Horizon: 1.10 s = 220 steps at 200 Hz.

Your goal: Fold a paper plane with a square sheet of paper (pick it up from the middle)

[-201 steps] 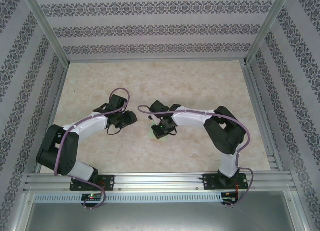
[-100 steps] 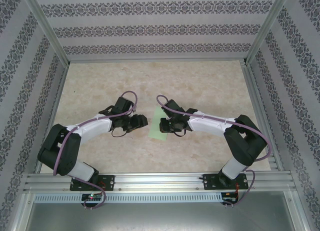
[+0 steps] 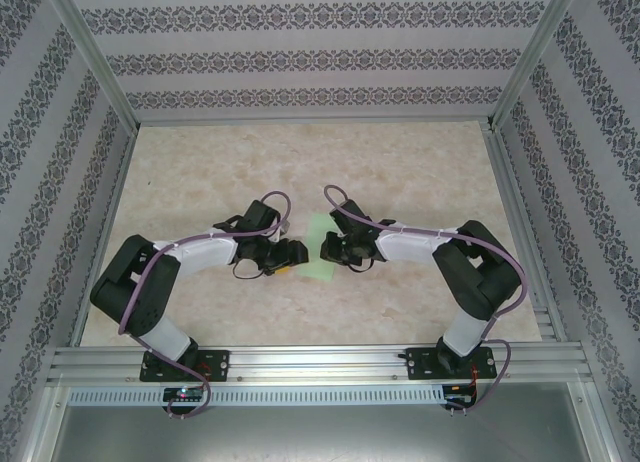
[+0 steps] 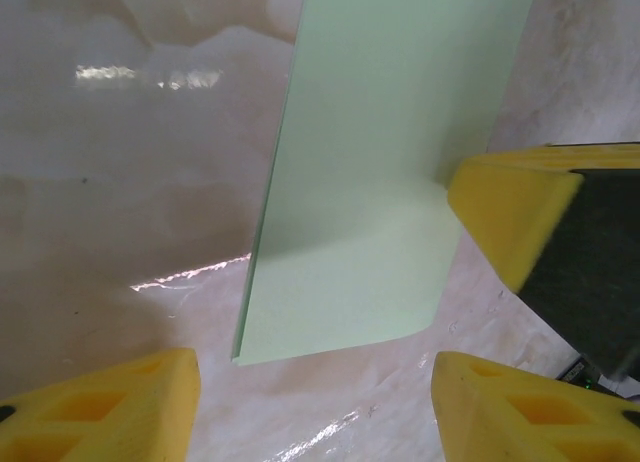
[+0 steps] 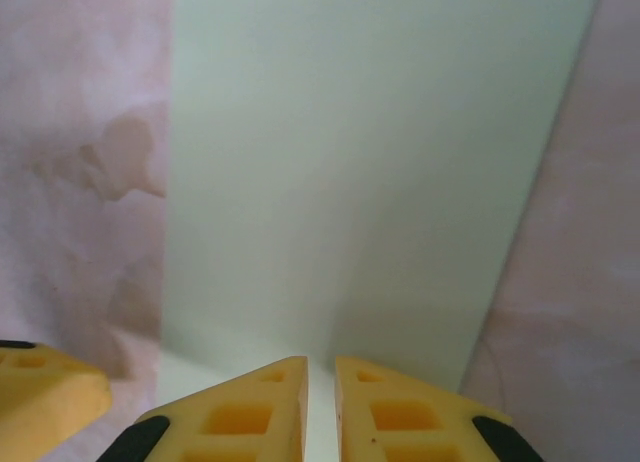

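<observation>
Since a second ago the left pincer (image 4: 312, 367) has spread open beside the paper sheet (image 4: 370, 182), mid-frame; the right pincer (image 5: 320, 367) stays nearly closed over it.

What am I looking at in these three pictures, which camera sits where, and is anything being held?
These are two robot arms bolted at the near edge of a beige marbled table. The overhead picture looks down from behind them, with the left arm on the left and the right arm on the right. The other two pictures come from cameras on the wrists, so the yellow fingers along the bottom belong to that arm. Between the arms is a pale green paper sheet, apparently folded into a narrow strip. The right gripper is nearly closed above the paper, not gripping it. The left gripper is open in front of the paper's end and holds nothing.
</observation>
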{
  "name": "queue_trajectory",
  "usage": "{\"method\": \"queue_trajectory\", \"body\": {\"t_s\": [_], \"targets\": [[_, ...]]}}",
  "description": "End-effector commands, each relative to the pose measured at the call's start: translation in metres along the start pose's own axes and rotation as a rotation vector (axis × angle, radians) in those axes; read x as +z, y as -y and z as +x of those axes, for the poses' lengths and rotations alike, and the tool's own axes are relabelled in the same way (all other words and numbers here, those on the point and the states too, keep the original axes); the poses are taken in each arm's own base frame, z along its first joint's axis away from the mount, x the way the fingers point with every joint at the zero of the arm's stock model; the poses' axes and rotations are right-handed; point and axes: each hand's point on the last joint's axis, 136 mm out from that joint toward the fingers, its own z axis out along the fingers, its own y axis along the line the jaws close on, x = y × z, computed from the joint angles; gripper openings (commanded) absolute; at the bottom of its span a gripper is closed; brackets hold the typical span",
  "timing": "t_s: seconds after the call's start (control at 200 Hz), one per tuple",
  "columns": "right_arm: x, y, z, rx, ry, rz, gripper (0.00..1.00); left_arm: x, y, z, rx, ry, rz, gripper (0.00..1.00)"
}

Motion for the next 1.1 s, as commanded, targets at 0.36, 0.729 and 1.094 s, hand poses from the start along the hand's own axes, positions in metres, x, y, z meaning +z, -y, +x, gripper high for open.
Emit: {"method": "queue_trajectory", "body": {"t_s": [0.36, 0.729, 1.094], "targets": [[0.012, 0.022, 0.009, 0.121, -0.018, -0.047, 0.2, 0.008, 0.016, 0.005, 0.045, -0.035, 0.004, 0.64], [0.003, 0.017, -0.001, 0.167, 0.006, -0.164, 0.21, 0.009, 0.011, 0.004, 0.048, -0.03, -0.036, 0.64], [0.006, 0.024, 0.003, 0.17, -0.007, -0.144, 0.21, 0.016, 0.016, 0.003, 0.048, -0.043, -0.016, 0.64]]}}
